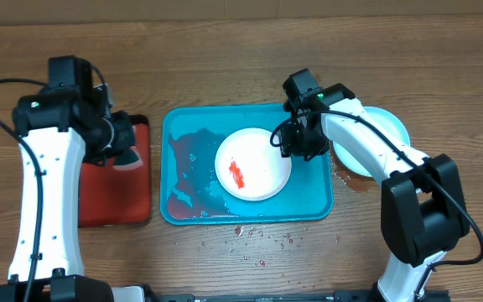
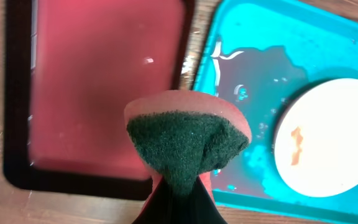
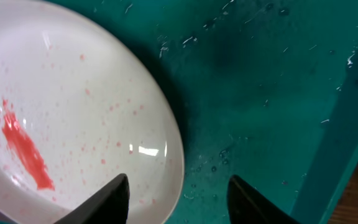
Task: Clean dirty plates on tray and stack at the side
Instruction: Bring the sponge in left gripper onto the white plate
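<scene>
One white plate (image 3: 73, 112) beneath right tool (image 3: 179, 190)

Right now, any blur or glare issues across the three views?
Overhead: sharp, evenly lit. Left wrist: sponge fairly sharp, red tray behind it blurred. Right wrist: small glare spots on the white plate; gripper fingertips dark, soft-edged.

White plate (image 1: 258, 155) fills the tray (image 1: 183, 126) centre; wet tray floor lies open either side, raised rim beyond.
</scene>
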Action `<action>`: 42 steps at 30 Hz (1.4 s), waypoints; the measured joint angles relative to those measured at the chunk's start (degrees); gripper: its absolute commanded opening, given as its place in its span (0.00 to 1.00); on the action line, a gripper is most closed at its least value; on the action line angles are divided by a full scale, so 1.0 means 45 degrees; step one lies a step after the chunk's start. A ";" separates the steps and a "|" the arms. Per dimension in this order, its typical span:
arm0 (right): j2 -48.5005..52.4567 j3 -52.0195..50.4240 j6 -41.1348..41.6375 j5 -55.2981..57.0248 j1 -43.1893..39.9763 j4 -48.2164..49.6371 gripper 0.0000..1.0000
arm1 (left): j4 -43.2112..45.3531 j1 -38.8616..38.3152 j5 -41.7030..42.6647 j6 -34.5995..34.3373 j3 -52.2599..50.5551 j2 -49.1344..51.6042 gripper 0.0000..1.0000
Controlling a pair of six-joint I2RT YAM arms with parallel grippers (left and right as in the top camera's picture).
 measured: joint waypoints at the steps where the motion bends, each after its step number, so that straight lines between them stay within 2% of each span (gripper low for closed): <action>1: 0.0053 -0.0063 -0.0068 -0.0019 -0.0010 0.0083 0.41 | 0.0087 -0.0219 0.0000 0.0000 0.0000 0.0000 0.04; 3: 0.0228 -0.0165 -0.0185 -0.0073 -0.0005 0.0175 0.33 | 0.0330 -0.0665 0.0010 0.0000 0.0000 0.0000 0.04; 8: 0.0675 -0.0287 -0.0155 -0.0534 0.0005 0.0471 0.24 | 0.1273 -0.1846 0.0034 -0.0005 -0.0253 0.0000 0.04; 13: 0.0991 -0.0287 0.0724 -0.0816 0.0005 0.0500 0.13 | 0.2055 -0.2696 0.0039 -0.0277 -0.0952 0.0000 0.04; 25: 0.1447 -0.0296 0.3313 -0.1375 0.0685 0.0811 0.12 | 0.4439 -0.3682 0.0039 -0.0680 -0.3342 0.0000 0.04; 26: 0.1486 -0.0296 0.3492 -0.1428 0.0835 0.0845 0.11 | 0.4677 -0.3827 0.0039 -0.0685 -0.3449 0.0000 0.04; 27: 0.1486 -0.0296 0.3653 -0.1467 0.0957 0.0903 0.05 | 0.4896 -0.3944 0.0034 -0.0685 -0.3536 0.0005 0.04; 30: 0.1486 -0.0291 0.4080 -0.1715 0.1379 0.1137 0.04 | 0.5610 -0.4357 0.0005 -0.0714 -0.3881 0.0005 0.04; 34: 0.1486 -0.0291 0.4532 -0.1851 0.1826 0.1496 0.04 | 0.6504 -0.4847 -0.0403 -0.0753 -0.4425 0.0005 0.04; 42: 0.1491 -0.0291 0.5090 -0.1885 0.2390 0.1957 0.04 | 0.8466 -0.5134 -0.1957 -0.2166 -0.6237 0.0000 0.04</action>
